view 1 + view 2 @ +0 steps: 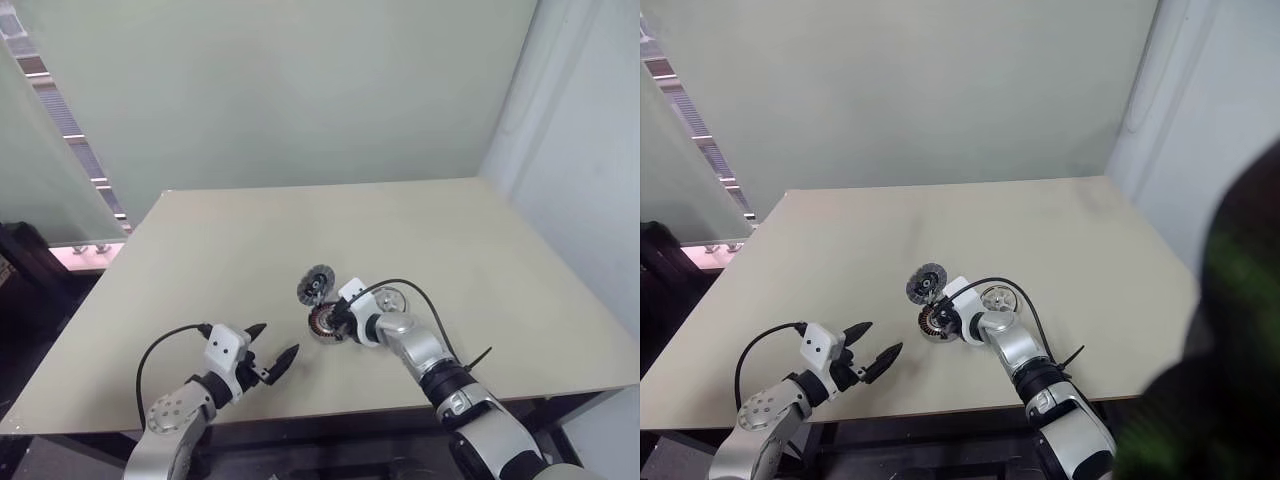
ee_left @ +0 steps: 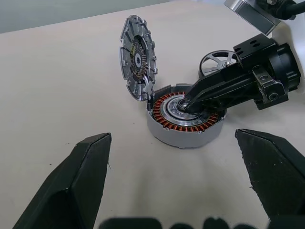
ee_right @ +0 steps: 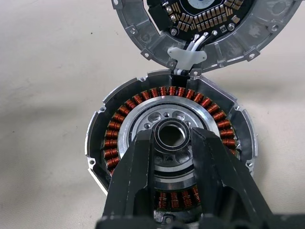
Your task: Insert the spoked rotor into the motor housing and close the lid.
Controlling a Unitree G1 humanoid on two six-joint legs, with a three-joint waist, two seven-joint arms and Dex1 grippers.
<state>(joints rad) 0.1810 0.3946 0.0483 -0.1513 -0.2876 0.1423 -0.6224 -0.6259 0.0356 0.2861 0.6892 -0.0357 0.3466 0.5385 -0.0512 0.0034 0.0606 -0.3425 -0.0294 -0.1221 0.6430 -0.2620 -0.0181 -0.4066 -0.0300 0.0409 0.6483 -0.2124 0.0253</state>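
a bare beige table [image 1: 250,240] before pale walls [image 1: 300,90].

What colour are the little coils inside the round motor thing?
Copper-red coils, clearest in the right wrist view.

The right tool [image 3: 172,143] covers the near windings of the motor housing [image 3: 119,129]; the lid [image 3: 143,38] is cut off beyond it.

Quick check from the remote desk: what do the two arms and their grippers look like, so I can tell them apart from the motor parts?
Both arms are silver-grey metal with black joint sections. Each ends in a white block at the wrist and two black, tapered, pointed fingers: left gripper, right gripper. A black cable loops from each wrist block back along the forearm. The left forearm has a round silver plate with small holes.
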